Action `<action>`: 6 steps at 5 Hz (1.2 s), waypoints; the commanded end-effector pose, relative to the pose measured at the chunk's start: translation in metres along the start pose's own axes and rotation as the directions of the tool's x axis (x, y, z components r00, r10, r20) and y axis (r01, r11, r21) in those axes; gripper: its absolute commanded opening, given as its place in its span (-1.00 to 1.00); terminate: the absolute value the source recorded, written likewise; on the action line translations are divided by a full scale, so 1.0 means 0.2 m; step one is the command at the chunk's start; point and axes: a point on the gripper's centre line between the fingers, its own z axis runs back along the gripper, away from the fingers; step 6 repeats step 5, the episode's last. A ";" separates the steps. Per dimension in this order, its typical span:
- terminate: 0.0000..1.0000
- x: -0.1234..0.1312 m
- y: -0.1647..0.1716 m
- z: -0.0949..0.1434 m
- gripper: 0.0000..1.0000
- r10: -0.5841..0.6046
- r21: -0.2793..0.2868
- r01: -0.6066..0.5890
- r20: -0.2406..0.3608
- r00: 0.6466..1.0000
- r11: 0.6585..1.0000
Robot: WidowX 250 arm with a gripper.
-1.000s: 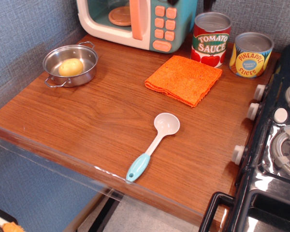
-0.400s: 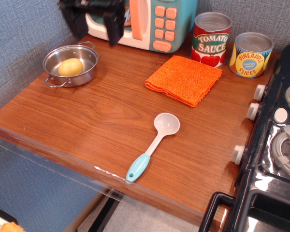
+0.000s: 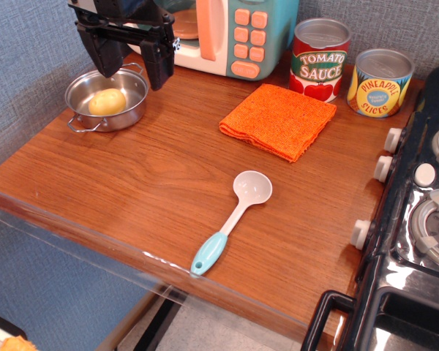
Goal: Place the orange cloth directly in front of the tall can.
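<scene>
I see my hand (image 3: 132, 67) at the upper left of the view, poised over the far rim of the steel pan (image 3: 107, 98), its two black fingers (image 3: 159, 66) spread wide apart with nothing between them. The pan sits near the left back corner of the wooden tabletop (image 3: 146, 183) and holds a small yellow potato-like piece (image 3: 107, 102). The orange cloth (image 3: 278, 120) lies flat and folded towards the back right, its far corner just in front of the tall tomato sauce can (image 3: 320, 59); I cannot tell whether they touch. The shorter pineapple slices can (image 3: 380, 82) stands just to the right of the tall one. Behind my hand stands a toy microwave (image 3: 219, 33) with orange buttons. A white ladle with a light blue handle (image 3: 232, 220) rests near the front edge, well apart from the cloth. A black toy stove (image 3: 417, 219) borders the right side.
</scene>
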 end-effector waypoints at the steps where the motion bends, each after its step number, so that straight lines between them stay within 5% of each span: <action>1: -1.00 0.02 0.01 0.11 1.00 0.000 0.019 -0.001 0.058 0.998 1.000; 4: -1.00 0.02 0.01 0.11 1.00 0.000 0.019 -0.001 0.058 0.998 1.000; 5: 1.00 0.02 0.01 0.11 1.00 0.000 0.019 -0.001 0.058 0.998 1.000; 6: 1.00 0.02 0.01 0.11 1.00 0.000 0.019 -0.001 0.058 0.998 1.000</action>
